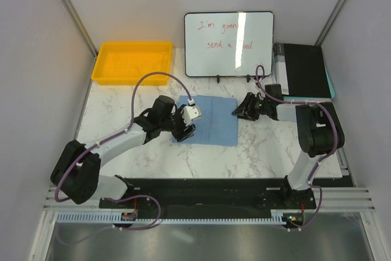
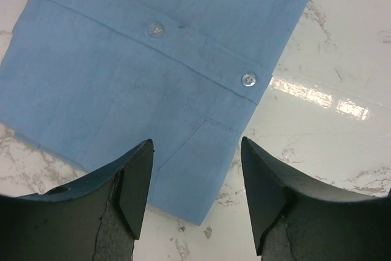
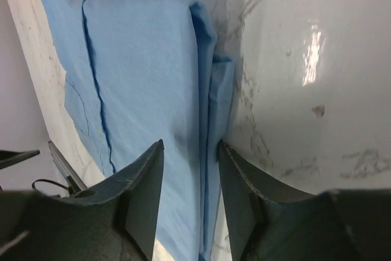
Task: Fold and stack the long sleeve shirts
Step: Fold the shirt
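- The shirt (image 1: 211,120), light blue and folded into a flat rectangle, lies in the middle of the white marbled surface (image 1: 256,148).
- The left fingers (image 1: 184,132) sit at the shirt's left edge, toward its near corner.
- In the left wrist view these fingers (image 2: 131,181) stand well apart. A corner of the shirt (image 2: 153,59) lies flat on the surface in the gap, and nothing is pinched.
- A button strip with three pale buttons (image 2: 248,79) runs across the cloth ahead of them.
- The right fingers (image 1: 238,112) reach to the shirt's right edge, toward its far corner.
- In the right wrist view these fingers (image 3: 143,194) are also released, with a narrower gap. The stacked folded edge of the shirt (image 3: 140,77) shows between them, and they are not clamped on it.
- A yellow tray (image 1: 131,45) sits at the far left of the surface, well apart from the shirt.
- A whiteboard (image 1: 229,59) with red writing stands behind the shirt.
- A black box (image 1: 303,71) lies at the far right.
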Available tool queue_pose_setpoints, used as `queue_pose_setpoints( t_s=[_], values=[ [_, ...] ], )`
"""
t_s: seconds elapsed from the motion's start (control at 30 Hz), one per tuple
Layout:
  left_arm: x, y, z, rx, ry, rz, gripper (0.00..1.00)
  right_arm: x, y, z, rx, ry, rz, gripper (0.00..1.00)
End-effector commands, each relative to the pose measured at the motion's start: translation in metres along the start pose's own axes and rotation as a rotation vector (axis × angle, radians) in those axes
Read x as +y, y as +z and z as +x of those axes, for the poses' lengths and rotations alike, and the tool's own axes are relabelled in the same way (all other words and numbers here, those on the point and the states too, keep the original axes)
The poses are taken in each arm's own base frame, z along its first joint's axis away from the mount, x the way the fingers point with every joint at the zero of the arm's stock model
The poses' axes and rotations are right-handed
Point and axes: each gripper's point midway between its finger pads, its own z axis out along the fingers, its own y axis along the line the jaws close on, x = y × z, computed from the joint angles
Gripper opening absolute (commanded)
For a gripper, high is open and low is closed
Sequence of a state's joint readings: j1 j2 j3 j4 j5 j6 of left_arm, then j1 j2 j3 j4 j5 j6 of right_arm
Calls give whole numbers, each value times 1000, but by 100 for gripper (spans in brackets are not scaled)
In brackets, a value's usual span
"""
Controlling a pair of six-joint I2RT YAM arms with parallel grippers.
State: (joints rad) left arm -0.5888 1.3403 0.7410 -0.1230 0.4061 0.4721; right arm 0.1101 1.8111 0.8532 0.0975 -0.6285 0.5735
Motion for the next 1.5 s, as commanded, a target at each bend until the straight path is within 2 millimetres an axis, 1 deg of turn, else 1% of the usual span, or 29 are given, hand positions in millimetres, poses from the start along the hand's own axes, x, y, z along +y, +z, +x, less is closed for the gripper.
queue_pose_setpoints(
  t_s=[0.0,0.03,0.1,0.13,0.17,0.23,0.27,0.3,0.33,0.37,0.4,0.47,0.5,0.57,0.6,0.67,0.7,0.73,0.77,0.8,0.83,0.93,0.97,1.0,1.07,1.13,1.23,1.3,1.47],
  values=[
    [-6,16,-31,-63,120,57,67,-29,15,-8,-57,6,88,42],
    [-10,20,-34,-60,132,67,67,-25,15,-9,-64,7,65,30],
    [-10,28,-29,-32,118,63,67,-20,10,-1,-65,59,43,16],
    [-11,30,-29,-27,100,64,67,-16,7,3,-62,74,32,5],
    [-10,32,-28,-20,91,61,68,-19,2,19,-42,130,41,0],
    [-8,34,-34,-32,86,12,68,-3,-10,29,-49,157,20,0],
    [-2,32,-36,-28,79,-44,68,-6,-14,43,-49,245,45,0],
    [-9,34,-38,-26,77,-62,68,10,-21,44,-73,240,23,0],
    [-9,35,-47,-51,34,-104,71,15,-23,49,-79,270,29,0],
    [-5,34,-47,-32,16,-166,73,11,-24,52,-108,303,75,0],
    [-22,37,-52,-37,18,-163,80,26,-24,58,-107,334,62,0],
    [-24,37,-56,-43,-39,-245,84,29,-22,66,-111,353,108,0],
    [-42,42,-59,-46,-30,-246,85,31,-20,68,-113,402,114,0],
    [-42,44,-65,-47,-1,-358,89,33,-15,70,-115,433,110,0],
    [-55,51,-66,-40,24,-362,91,33,-13,71,-111,461,110,0],
    [-52,55,-68,-29,60,-441,92,38,-9,71,-100,480,91,0],
    [-56,59,-79,-32,109,-466,93,40,-9,70,-101,485,83,0],
    [-56,70,-69,19,145,-497,95,42,-9,68,-105,489,77,0],
    [-49,69,-69,41,168,-558,95,43,-9,69,-102,491,77,0],
    [-50,73,-76,39,190,-571,95,43,-9,70,-97,499,76,0],
    [-51,81,-70,65,209,-572,95,45,-9,70,-97,507,70,0],
    [-54,88,-82,34,227,-603,95,45,-9,76,-81,524,66,0],
    [-56,94,-79,47,246,-612,95,46,-9,77,-79,537,60,0],
    [-62,96,-87,30,258,-609,95,47,-9,76,-82,541,56,0],
    [-71,104,-85,38,292,-596,96,50,-9,78,-73,549,41,0],
    [-79,108,-87,39,317,-595,97,51,-10,78,-70,556,38,0],
    [-90,97,-99,-3,306,-576,97,54,-10,73,-80,549,26,0],
    [-93,97,-100,6,298,-578,97,57,-10,74,-70,560,13,0],
    [-86,106,-71,97,337,-641,98,62,-13,79,-44,592,-6,0]
  ],
)
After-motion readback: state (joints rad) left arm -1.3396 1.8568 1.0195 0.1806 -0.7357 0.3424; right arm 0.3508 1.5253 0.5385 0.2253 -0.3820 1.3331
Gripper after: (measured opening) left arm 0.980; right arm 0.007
